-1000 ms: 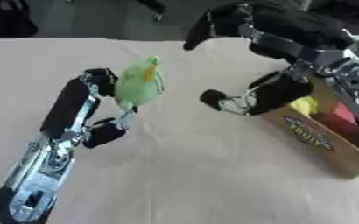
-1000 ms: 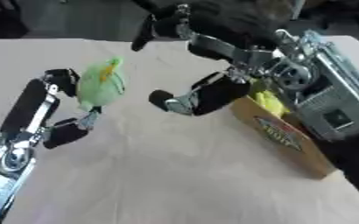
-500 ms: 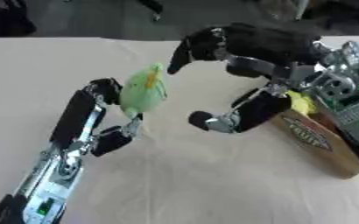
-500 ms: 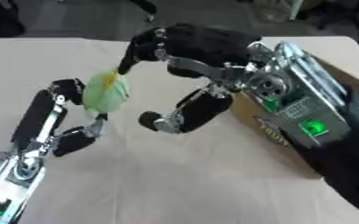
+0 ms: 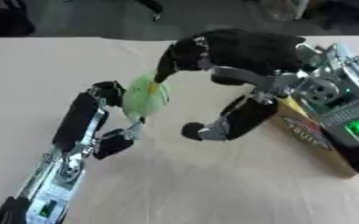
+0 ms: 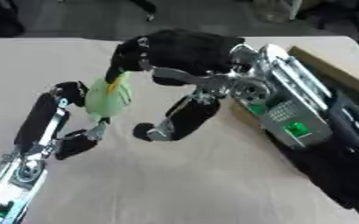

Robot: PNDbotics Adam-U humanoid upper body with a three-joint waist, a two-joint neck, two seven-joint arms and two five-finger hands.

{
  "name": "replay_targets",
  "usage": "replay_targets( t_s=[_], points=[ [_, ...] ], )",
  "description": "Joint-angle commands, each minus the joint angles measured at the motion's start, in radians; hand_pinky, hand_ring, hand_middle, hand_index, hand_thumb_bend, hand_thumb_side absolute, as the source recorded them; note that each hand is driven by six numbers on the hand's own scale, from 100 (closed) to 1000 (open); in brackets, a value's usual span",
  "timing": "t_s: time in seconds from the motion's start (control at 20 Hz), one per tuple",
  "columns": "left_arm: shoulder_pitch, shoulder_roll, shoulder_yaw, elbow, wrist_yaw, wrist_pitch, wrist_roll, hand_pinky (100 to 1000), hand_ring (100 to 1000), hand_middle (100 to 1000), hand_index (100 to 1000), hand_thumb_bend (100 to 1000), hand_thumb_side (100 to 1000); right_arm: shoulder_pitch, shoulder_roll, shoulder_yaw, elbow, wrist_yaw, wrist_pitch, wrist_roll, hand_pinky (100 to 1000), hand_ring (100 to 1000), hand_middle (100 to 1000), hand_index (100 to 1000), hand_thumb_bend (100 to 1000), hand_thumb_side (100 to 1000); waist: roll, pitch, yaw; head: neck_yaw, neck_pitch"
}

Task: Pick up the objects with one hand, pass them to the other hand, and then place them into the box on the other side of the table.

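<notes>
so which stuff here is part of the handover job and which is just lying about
In the job:
green toy, held by the left hand
right hand, reaching around it
box on the right

Lying about:
nothing else shows on the table

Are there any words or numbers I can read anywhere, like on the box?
Cardboard box: an oval label with dark letters on its side, too blurred to read.
Right arm: a small panel with a green light, no readable text.
Left arm: a small green mark near the bottom, too blurred to read.
Green toy, held in the left hand: no writing visible.
</notes>
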Motion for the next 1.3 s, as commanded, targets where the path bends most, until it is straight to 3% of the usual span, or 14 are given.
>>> replay_targets(
  t_s=[0.05, 0.5, 1.3],
  points=[
    [-0.007, 0.006, -0.007, -0.026, -0.017, -0.009, -0.008, 506, 485, 488, 507, 100, 194, -0.025, 0.002, -0.005, 0.006, 0.02, 0.0, -0.012, 880, 845, 793, 825, 420, 309, 0.0, -0.015, 0.004, -0.008, 0.002],
    [-0.005, 0.012, -0.031, -0.068, -0.046, -0.034, -0.038, 508, 490, 491, 510, 100, 175, -0.043, 0.023, 0.013, 0.055, 0.063, -0.026, -0.044, 875, 844, 792, 819, 439, 283, 0.003, -0.011, 0.015, -0.023, 0.001],
    [-0.013, 0.019, -0.04, -0.141, -0.039, -0.036, -0.045, 507, 491, 491, 511, 100, 162, -0.04, 0.046, 0.044, 0.149, 0.12, -0.107, -0.029, 875, 845, 790, 814, 462, 280, 0.002, -0.012, 0.028, -0.025, 0.004]
  ],
)
